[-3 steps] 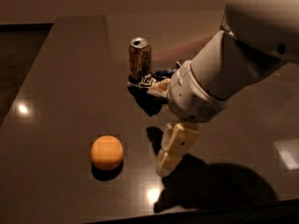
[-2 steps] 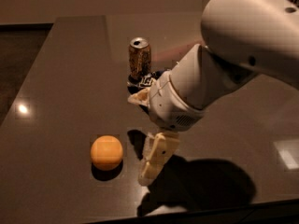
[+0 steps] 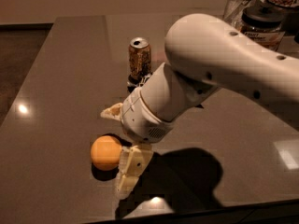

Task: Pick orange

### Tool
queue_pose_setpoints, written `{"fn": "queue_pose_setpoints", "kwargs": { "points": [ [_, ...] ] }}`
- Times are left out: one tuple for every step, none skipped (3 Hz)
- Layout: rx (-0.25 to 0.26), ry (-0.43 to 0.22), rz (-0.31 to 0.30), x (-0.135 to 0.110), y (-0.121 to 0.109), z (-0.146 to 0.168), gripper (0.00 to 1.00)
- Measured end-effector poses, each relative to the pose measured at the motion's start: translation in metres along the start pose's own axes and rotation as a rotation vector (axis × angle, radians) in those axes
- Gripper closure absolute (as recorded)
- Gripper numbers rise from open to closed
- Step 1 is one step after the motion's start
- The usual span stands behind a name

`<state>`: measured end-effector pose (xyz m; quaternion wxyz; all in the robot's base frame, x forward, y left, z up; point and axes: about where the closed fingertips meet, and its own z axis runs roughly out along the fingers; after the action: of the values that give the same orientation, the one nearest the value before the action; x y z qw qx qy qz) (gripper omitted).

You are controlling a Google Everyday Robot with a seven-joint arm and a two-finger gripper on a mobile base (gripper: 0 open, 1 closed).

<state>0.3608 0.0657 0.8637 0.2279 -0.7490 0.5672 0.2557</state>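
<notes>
The orange (image 3: 105,152) is a smooth, round, yellow-orange fruit resting on the dark table (image 3: 51,92), near its front edge. My gripper (image 3: 113,151) has come down at the orange's right side on the end of the large white arm (image 3: 219,64). It is open. One beige finger (image 3: 112,112) points out just behind the orange, and the other finger (image 3: 130,171) reaches down to the table close against the orange's right side. The orange lies at the mouth of the fingers and is not held.
A gold-brown drink can (image 3: 139,58) stands upright behind the gripper, with a dark object (image 3: 134,83) at its base. A clear glass (image 3: 240,3) and a dark-lidded jar (image 3: 261,24) stand at the back right. The table's front edge (image 3: 196,211) runs just below the gripper.
The arm has swung left and nearer to the orange, bringing the open fingers from the orange's right up against it. The orange and the can have not moved.
</notes>
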Motion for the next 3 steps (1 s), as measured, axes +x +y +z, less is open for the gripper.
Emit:
{"fn": "queue_pose_setpoints", "kwargs": {
  "points": [
    [-0.031, -0.013, -0.008, -0.0033, 0.0023, 0.0156, 0.0],
    [-0.048, -0.02, -0.009, -0.0055, 0.0018, 0.0227, 0.16],
    [-0.061, -0.027, 0.004, -0.0029, -0.0037, 0.0211, 0.39]
  ]
}}
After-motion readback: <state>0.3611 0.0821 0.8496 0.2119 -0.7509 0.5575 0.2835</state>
